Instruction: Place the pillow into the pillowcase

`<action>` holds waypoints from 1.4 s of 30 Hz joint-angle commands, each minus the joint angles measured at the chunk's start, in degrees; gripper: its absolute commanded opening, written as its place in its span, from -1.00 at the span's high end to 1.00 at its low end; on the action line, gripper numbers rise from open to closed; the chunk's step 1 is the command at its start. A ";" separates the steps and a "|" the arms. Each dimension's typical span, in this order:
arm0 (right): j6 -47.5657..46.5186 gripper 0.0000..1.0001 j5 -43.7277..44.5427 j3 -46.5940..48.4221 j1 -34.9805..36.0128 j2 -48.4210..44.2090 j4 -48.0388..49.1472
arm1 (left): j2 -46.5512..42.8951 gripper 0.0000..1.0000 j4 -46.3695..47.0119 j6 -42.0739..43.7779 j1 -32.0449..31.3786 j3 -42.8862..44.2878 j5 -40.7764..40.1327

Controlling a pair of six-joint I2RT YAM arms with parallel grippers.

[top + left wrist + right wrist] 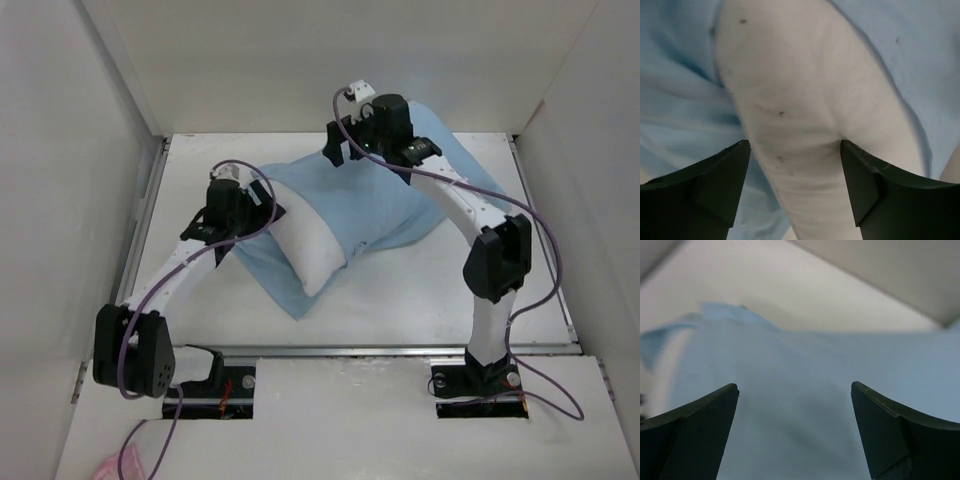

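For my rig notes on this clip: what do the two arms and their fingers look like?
Both the left arm and the right arm have white links joined by chunky black joint housings. A thin purple cable loops along each one. The left fingers and right fingers are matte black and wedge-shaped, tapering to blunt tips.

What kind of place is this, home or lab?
Probably a lab test cell: plain white walls box in a white table, two robot arms are bolted at its near edge, and a pillow and pillowcase lie on it.
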 commanded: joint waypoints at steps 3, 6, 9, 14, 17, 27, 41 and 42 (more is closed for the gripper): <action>3.23 -1.00 4.59 -5.05 -5.92 4.92 -6.23 | 11.09 -0.19 11.56 -0.38 -4.06 3.84 9.71; 2.63 -1.00 3.44 -9.88 -6.45 3.01 -5.53 | 18.40 0.12 12.09 2.16 -4.76 12.60 10.77; 1.40 -1.00 -0.16 -17.96 -6.45 -2.87 -2.11 | 27.72 0.19 9.99 5.84 -4.76 24.54 10.60; -11.07 -1.00 -3.25 -24.65 -3.47 -12.64 -1.30 | 35.66 -0.04 3.04 10.42 -3.19 39.27 10.07; -22.63 -1.00 0.26 -23.96 3.03 -15.47 -4.98 | 33.12 -0.67 3.04 10.96 -2.65 38.23 8.49; -37.98 -1.00 7.99 0.37 12.62 3.23 -23.09 | 13.17 -1.00 1.82 6.04 1.73 17.32 -4.43; -32.81 0.11 25.86 16.29 11.40 27.42 -33.65 | 12.88 -1.00 1.28 6.64 3.59 14.32 -0.76; -31.23 0.99 25.85 16.30 11.39 26.90 -32.08 | 13.94 -1.00 1.81 6.65 3.59 14.84 -0.22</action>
